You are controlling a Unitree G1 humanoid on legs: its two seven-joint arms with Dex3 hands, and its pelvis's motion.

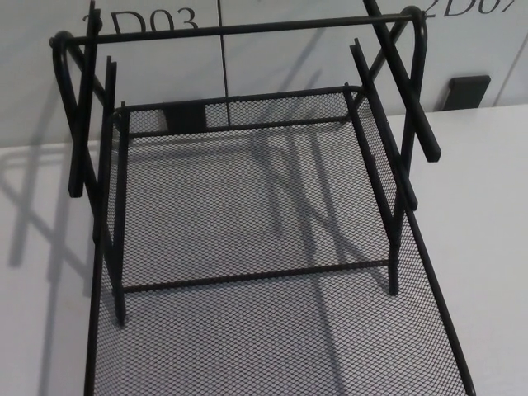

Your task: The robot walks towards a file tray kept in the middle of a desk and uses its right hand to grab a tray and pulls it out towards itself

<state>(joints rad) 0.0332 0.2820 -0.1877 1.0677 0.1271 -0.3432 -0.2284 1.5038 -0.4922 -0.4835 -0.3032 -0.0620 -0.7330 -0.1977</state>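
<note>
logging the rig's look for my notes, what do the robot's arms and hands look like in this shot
Nothing to describe: neither arm nor hand shows in the head view. Only the black mesh file tray in its black wire frame on the white desk is visible, with a pale wall behind.

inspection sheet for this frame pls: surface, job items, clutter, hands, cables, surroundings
Surface: white desk, bare where visible, crossed by rack shadows.
Job's things: black mesh tray extends past the rack posts toward the camera, running off the bottom edge; its mesh shows nothing inside.
Clutter: nothing seen.
Hands: neither in view.
Cables: nothing seen.
Surroundings: white panels behind, lettered "2D03" at left; small black block at right.
</note>
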